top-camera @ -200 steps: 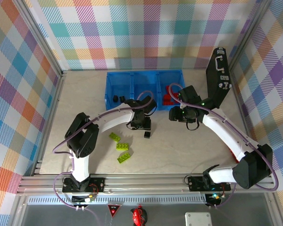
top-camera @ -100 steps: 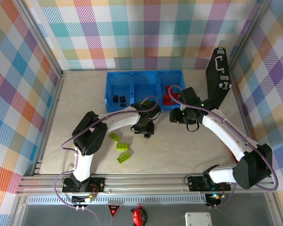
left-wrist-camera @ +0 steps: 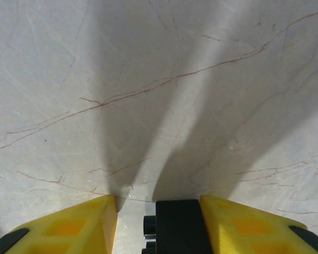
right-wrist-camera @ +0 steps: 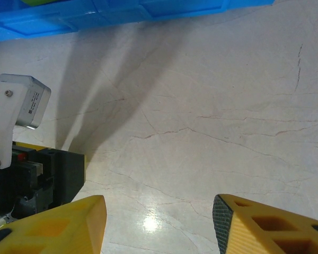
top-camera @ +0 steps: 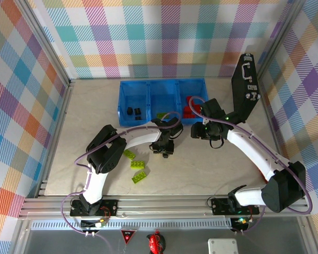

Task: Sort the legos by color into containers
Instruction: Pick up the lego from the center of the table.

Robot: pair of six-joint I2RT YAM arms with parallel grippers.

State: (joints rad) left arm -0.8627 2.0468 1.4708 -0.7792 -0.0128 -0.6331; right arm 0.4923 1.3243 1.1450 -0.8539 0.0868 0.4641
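Straddling a black lego (left-wrist-camera: 178,227) whose studs face sideways, the left pincer (left-wrist-camera: 158,205) stands apart; right pincer (right-wrist-camera: 159,211) gapes above the tabletop (right-wrist-camera: 212,121).

Overhead camera, set above and behind the arm bases, looks down across the whole desk (top-camera: 201,164). Both wrist cameras hang close over it, facing down; the right wrist view shares an edge of the blue tray (right-wrist-camera: 148,10) with the overhead.

Pale marble-look table (top-camera: 90,116), blue 3-compartment tray (top-camera: 121,103) at back centre, 3 lime-grn bricks (top-camera: 138,165) loose in a cluster front-left of centre, 1 small blk brick (left-wrist-camera: 177,227) nr tray's front, blk case (top-camera: 245,84) at rt back edge.
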